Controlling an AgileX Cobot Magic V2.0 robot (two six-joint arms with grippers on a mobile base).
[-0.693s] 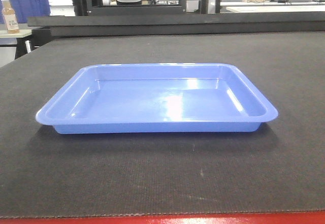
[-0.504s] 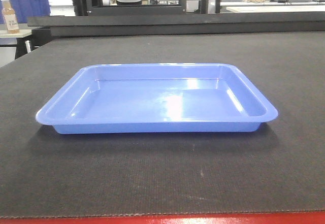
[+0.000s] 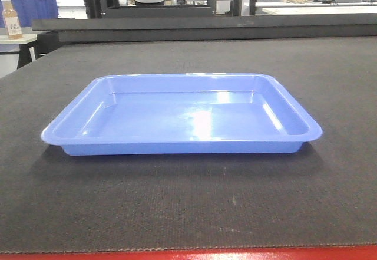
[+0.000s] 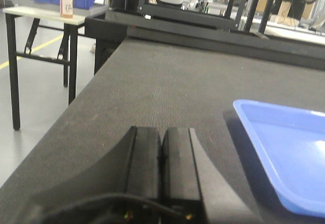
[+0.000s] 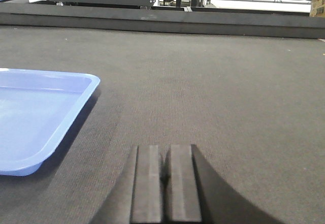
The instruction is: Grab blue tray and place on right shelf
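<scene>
The blue tray (image 3: 182, 115) lies flat and empty on the black mat (image 3: 188, 201), in the middle of the front view. It also shows at the right edge of the left wrist view (image 4: 284, 153) and at the left edge of the right wrist view (image 5: 35, 117). My left gripper (image 4: 161, 132) is shut and empty, low over the mat to the left of the tray. My right gripper (image 5: 166, 150) is shut and empty, low over the mat to the right of the tray. Neither touches the tray. The right shelf is out of view.
The mat has a red front edge (image 3: 188, 254) and a raised black ledge (image 3: 206, 27) at the back. A side table (image 4: 45, 13) at the far left holds a bottle (image 3: 11, 17) and a dark blue bin (image 3: 32, 3). Workbenches stand behind.
The tray and the mat have not moved. Only a figure in the far background has shifted slightly.
</scene>
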